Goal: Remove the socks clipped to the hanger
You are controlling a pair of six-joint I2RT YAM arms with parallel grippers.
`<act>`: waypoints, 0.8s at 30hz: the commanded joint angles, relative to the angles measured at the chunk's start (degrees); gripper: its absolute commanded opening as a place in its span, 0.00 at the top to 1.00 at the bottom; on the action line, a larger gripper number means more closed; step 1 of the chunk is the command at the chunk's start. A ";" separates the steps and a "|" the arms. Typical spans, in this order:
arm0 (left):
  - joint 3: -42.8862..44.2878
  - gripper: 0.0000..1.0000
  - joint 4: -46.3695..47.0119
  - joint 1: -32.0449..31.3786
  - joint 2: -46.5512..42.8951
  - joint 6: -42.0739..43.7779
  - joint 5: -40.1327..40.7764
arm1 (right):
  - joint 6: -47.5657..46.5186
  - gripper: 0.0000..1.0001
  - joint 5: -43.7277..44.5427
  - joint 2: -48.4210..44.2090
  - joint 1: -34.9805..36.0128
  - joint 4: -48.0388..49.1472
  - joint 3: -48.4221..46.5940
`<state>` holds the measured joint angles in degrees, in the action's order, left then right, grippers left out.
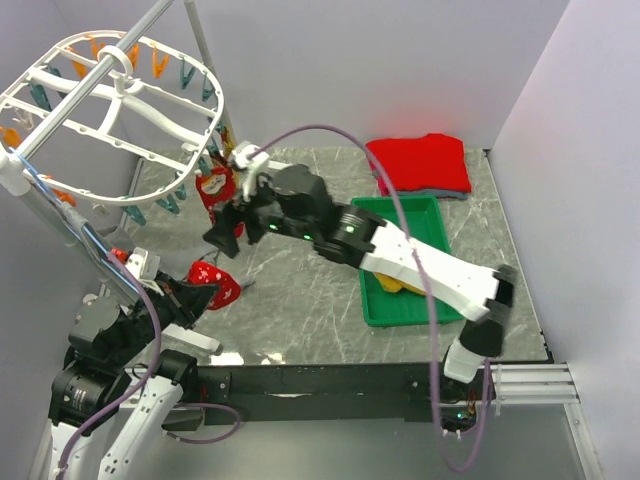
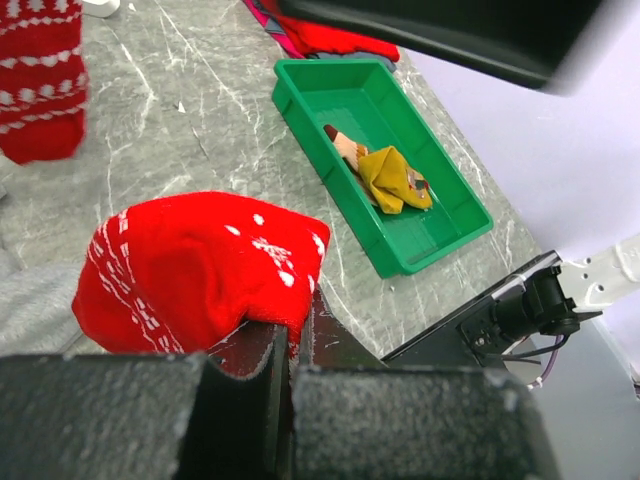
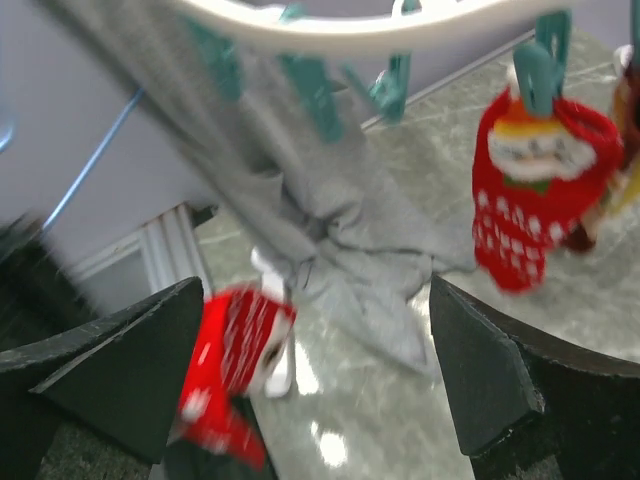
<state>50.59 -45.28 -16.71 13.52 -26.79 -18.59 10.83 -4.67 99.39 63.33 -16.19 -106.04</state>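
The white hanger point(image 1: 110, 95) hangs at the back left, with orange and teal clips round its rim. A red patterned sock point(image 1: 214, 190) hangs from its near rim; the right wrist view shows a teal clip holding this Santa-faced sock point(image 3: 540, 190). Just in front of it and below, my right gripper point(image 1: 225, 232) is open with nothing between its fingers point(image 3: 490, 370). Low at the left, my left gripper point(image 1: 195, 295) is shut on another red sock point(image 2: 200, 265) with white snowflakes, above the table. A mustard sock point(image 2: 395, 180) and a tan sock point(image 2: 345, 145) lie in the green tray point(image 2: 440, 215).
A grey cloth point(image 3: 330, 240) lies on the marble table. A folded red garment point(image 1: 420, 160) lies at the back right behind the green tray point(image 1: 385, 310). Walls close in the left, back and right sides.
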 commanded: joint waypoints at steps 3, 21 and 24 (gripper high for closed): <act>2.50 0.99 3.26 0.01 1.51 -0.11 0.31 | 1.39 0.00 -9.37 -13.68 0.04 4.83 13.63; 3.82 0.99 4.23 -0.08 0.37 0.59 -5.84 | 2.79 0.36 -26.97 -12.92 1.44 15.66 25.18; 3.90 0.99 4.67 -0.08 -0.07 0.68 -7.42 | 2.44 0.36 -27.24 -11.60 1.44 15.92 24.30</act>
<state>52.27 -43.94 -16.71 14.33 -26.63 -22.46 13.61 -30.15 85.95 64.38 -3.42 -78.85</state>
